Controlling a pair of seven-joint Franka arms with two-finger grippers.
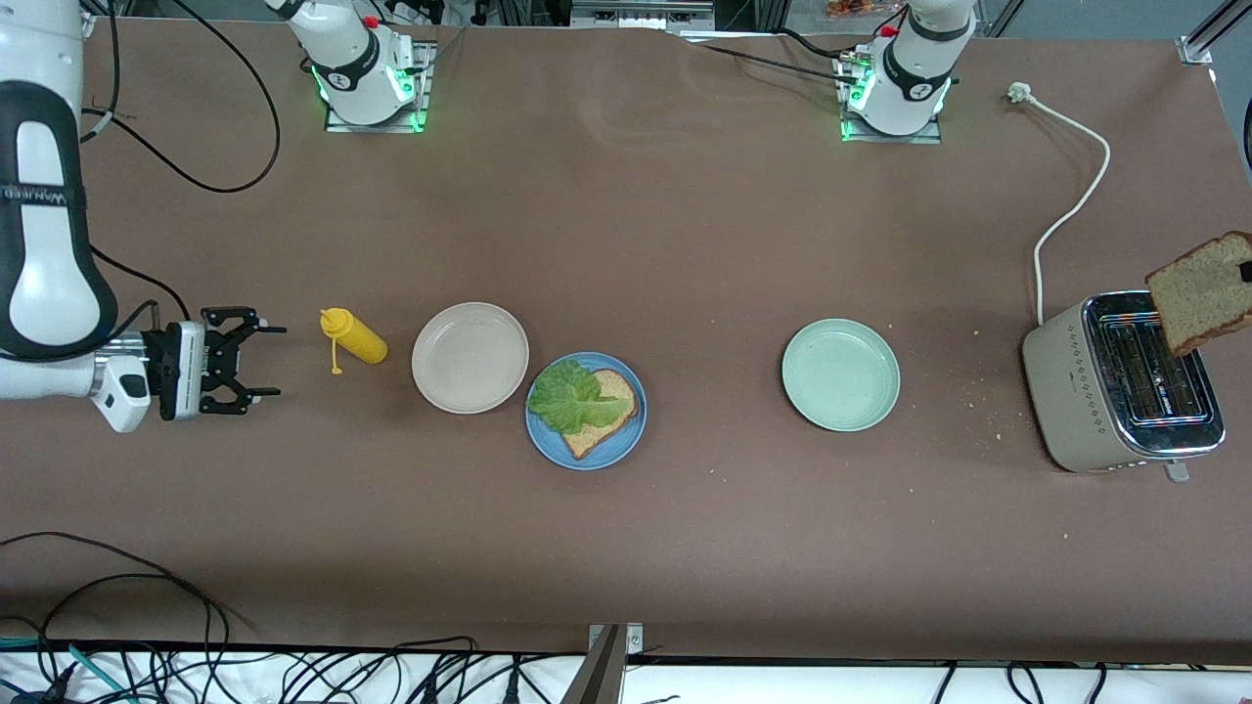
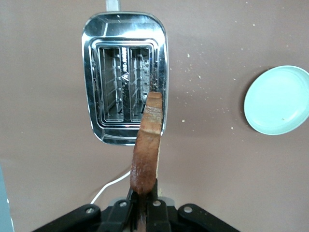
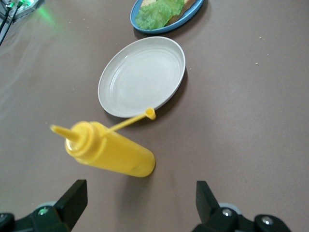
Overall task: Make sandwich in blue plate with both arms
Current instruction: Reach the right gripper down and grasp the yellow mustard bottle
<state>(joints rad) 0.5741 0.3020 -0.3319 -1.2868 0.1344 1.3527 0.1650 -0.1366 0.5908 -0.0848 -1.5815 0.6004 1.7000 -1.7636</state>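
Front view first: the blue plate [image 1: 586, 452] sits mid-table with one slice of brown toast [image 1: 608, 416] on it and a green lettuce leaf [image 1: 570, 396] lying on top, so the sandwich is open-faced. A cream plate [image 1: 469, 356] sits close to the blue plate's rim toward the right arm's end of the table. A yellow squeeze bottle [image 1: 354, 335] lies just beside that. The right gripper [image 1: 256, 363] is moving well above the table near the bottle, fingers spread wide, holding nothing. A mint-green plate [image 1: 840, 374] sits toward the left arm's end, then a beige toaster [image 1: 1120, 385] with a white cord [image 1: 1074, 200]. A second toast slice [image 1: 1199, 289] hangs over the toaster.

Left wrist view: the left gripper [image 2: 143, 209] is clamped on the bottom edge of that slice [image 2: 147, 154], held upright, edge-on, above the toaster's slots [image 2: 126, 84]. Crumbs dot the table.

Right wrist view: spread fingers [image 3: 73, 199] are still short of the bottle [image 3: 111, 151], not touching it. The cream plate [image 3: 143, 76] and blue plate [image 3: 164, 26] are in view too.
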